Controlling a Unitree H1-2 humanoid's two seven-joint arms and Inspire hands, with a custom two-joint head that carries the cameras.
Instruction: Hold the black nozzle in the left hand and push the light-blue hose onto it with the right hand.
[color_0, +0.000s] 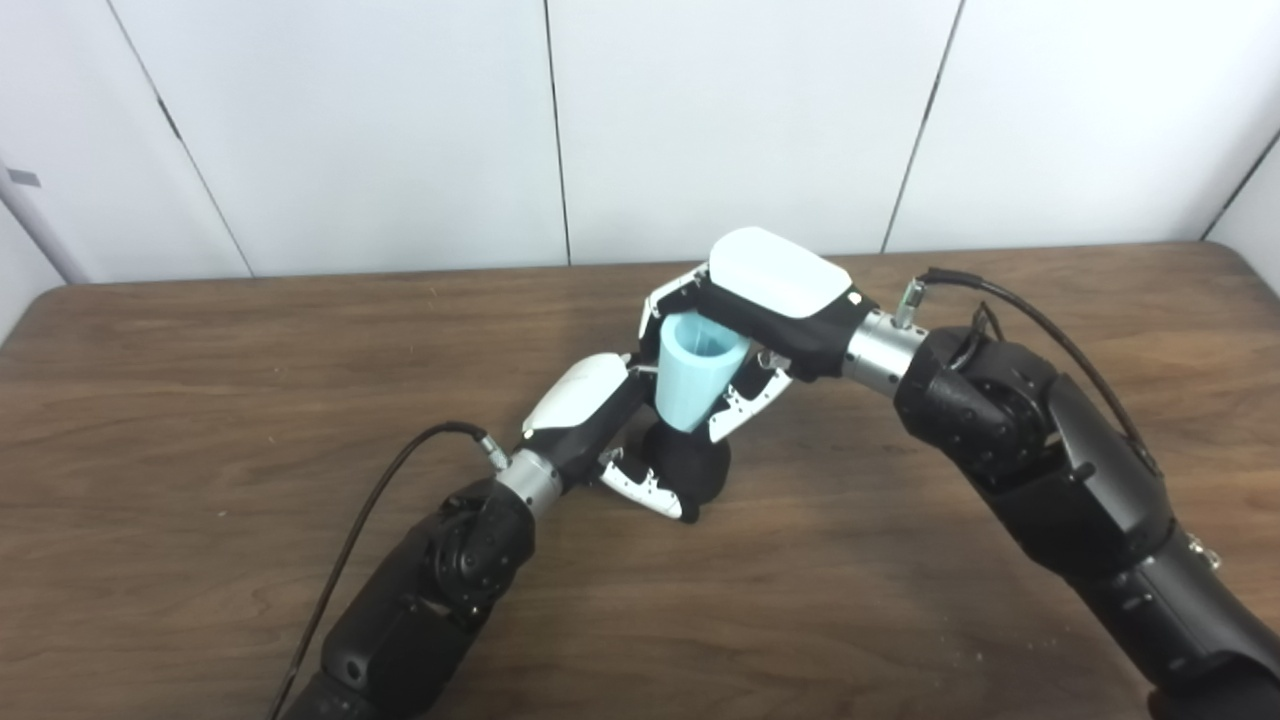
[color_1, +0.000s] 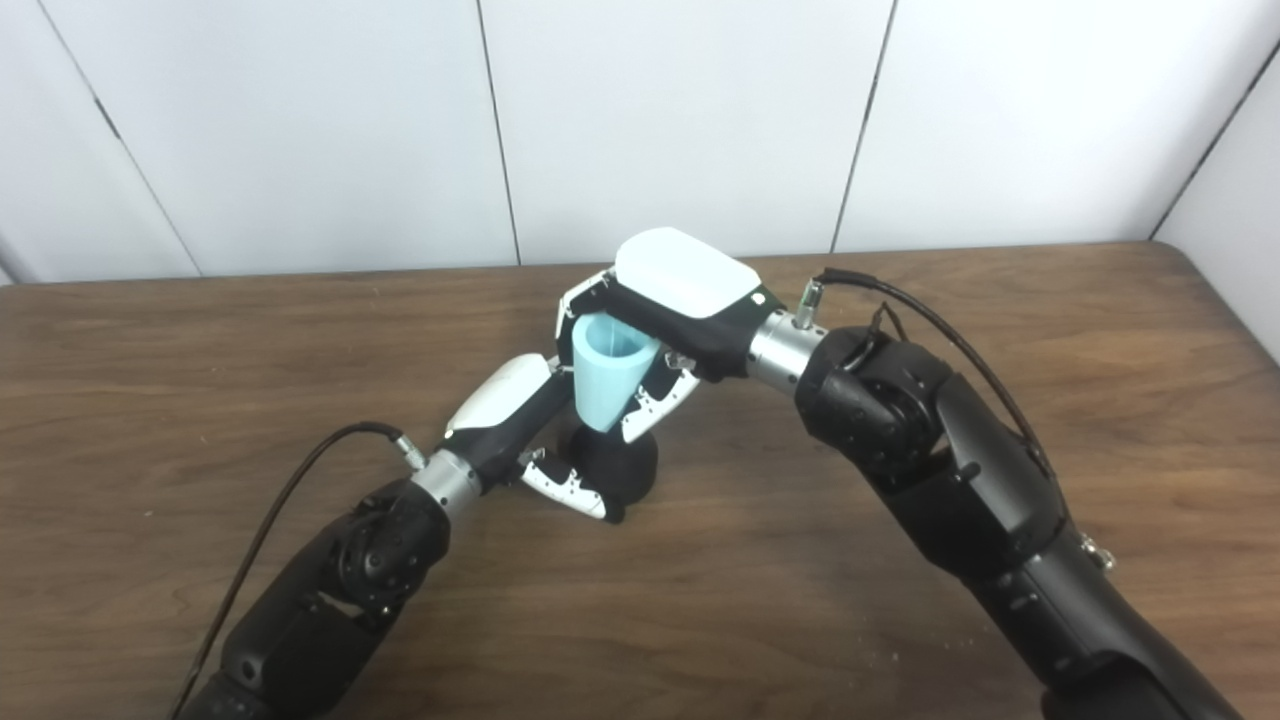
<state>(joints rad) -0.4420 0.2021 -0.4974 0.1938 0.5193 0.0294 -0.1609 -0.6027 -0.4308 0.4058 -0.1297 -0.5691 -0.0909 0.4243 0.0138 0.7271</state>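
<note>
Left eye view: hose cone met nozzle at frame centre, both hands closed on their parts.

Just below centre, the left hand (color_0: 600, 425) was curled around the black nozzle (color_0: 690, 470), which stood on the bench (color_0: 250, 400). Directly above it, the right hand (color_0: 770, 300) was wrapped around the light-blue hose (color_0: 695, 375), a tapered piece with its wide open mouth up and narrow end down, touching the nozzle's top. Its long axis ran nearly upright, tilted slightly toward the upper right. The push therefore looked to run straight down along that axis. How deep the parts had seated could not be told; the joint was hidden by fingers.
</note>
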